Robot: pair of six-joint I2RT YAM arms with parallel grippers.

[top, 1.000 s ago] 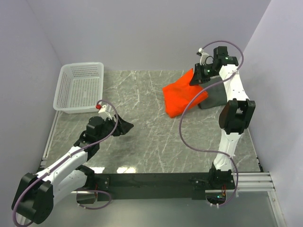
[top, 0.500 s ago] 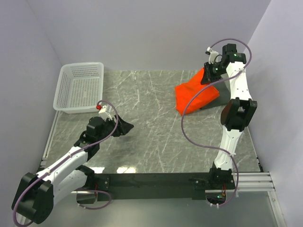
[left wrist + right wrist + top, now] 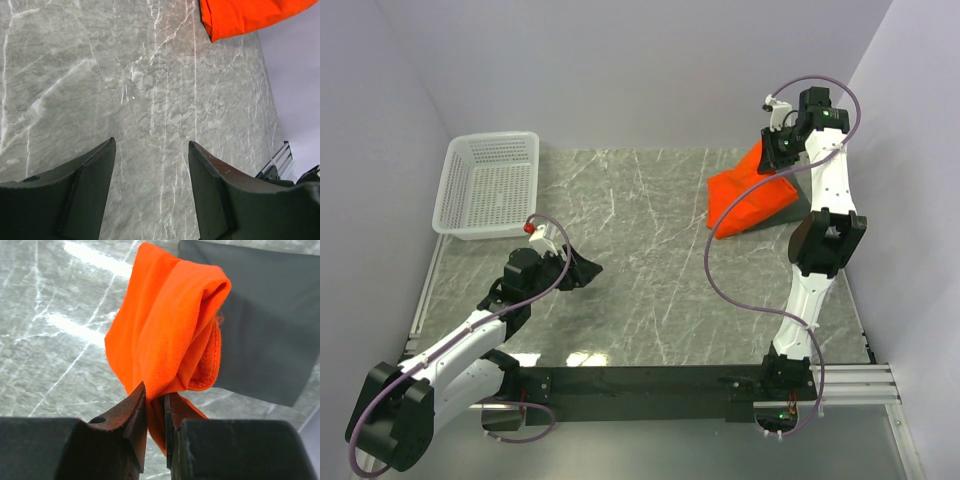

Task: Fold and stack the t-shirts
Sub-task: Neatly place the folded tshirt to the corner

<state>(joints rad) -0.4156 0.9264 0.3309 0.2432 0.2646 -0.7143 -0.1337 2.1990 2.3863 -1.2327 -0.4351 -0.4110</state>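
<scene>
Looks like the stacking step. The orange shirt is bunched and lifted off the tabletop at far right, hanging partly over the grey shirt, which lies flat. Next move, I'd say: centre it over the grey, lower until it rests, then let go. The bundle looks loose and may unfold on release.

Left pincer: jaws well apart, nothing in them, hovering over bare tabletop, well apart from both shirts.

Right pincer: jaws nearly together, clamped on a fold of the orange shirt, touching nothing else.
</scene>
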